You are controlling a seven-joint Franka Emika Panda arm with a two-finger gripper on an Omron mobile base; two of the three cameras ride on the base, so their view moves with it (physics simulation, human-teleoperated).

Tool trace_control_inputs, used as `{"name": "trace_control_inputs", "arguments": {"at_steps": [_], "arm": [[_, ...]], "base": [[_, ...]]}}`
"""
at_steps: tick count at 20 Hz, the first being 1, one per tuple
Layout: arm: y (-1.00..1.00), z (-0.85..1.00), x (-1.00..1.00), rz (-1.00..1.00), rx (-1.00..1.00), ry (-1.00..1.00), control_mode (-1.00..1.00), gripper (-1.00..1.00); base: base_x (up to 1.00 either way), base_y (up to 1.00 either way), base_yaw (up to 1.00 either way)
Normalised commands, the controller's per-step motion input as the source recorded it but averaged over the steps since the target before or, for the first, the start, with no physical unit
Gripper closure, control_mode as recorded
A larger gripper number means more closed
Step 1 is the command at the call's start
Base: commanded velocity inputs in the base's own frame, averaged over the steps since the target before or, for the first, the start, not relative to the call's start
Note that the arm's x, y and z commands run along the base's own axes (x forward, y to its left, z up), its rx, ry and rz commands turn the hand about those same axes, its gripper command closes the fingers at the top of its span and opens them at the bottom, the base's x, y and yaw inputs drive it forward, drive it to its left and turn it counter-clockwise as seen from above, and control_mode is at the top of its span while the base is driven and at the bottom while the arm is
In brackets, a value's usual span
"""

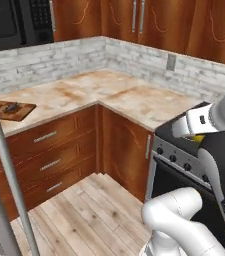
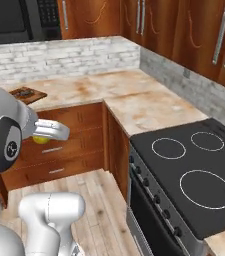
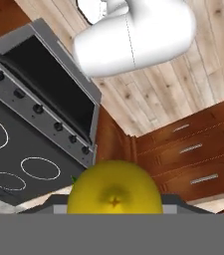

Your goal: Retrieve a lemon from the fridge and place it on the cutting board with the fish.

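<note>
the lemon (image 3: 114, 188) sits clamped between the jaws (above the floor).

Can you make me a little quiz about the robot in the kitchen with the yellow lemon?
1. True or false: the end effector is holding the lemon.
2. What lies on the cutting board? A) fish B) spoon C) cup
3. Fill in: the stove top has white ____ drawn on it.

Key: 1 true. 2 A, the fish. 3 rings.
</note>
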Motion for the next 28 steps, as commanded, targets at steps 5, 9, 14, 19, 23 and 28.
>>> {"name": "trace_control_inputs", "arguments": {"at_steps": [5, 9, 14, 19, 23, 28], "arm": [[0.00, 0.00, 0.00, 0.00, 0.00, 0.00, 1.00, 1.00], [0.00, 0.00, 0.00, 0.00, 0.00, 0.00, 1.00, 1.00], [0.00, 0.00, 0.00, 0.00, 0.00, 0.00, 1.00, 1.00], [0.00, 0.00, 0.00, 0.00, 0.00, 0.00, 1.00, 1.00], [0.00, 0.00, 0.00, 0.00, 0.00, 0.00, 1.00, 1.00], [0.00, 0.00, 0.00, 0.00, 0.00, 0.00, 1.00, 1.00]], "base": [[0.52, 0.00, 0.57], [0.52, 0.00, 0.47], [0.83, -0.20, 0.45], [0.81, -0.26, 0.27], [0.64, -0.18, 0.12], [0.81, -0.21, 0.16]]}}
